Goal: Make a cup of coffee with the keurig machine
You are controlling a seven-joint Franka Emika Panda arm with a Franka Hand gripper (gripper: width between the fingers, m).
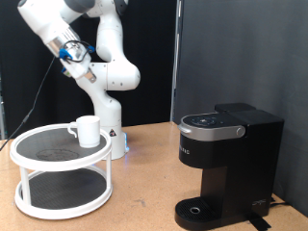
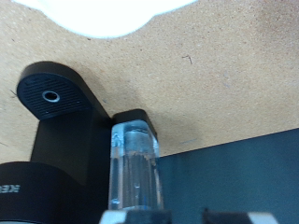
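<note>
In frame, hand; cup (image 1: 88, 130) on rack (image 1: 38, 157); keurig machine (image 1: 226, 164) cropped

We see the arm (image 1: 101, 58) folded high at the exterior view's upper left, wrist bent; its gripper shows in both views.

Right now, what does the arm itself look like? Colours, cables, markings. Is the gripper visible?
The arm is glossy white, built of rounded, bulbous segments with darker seams at the joints. One joint carries a blue-lit ring with a grey metallic band beside it. A black cable hangs behind the arm. No markings are legible. The gripper shows in both views.
</note>
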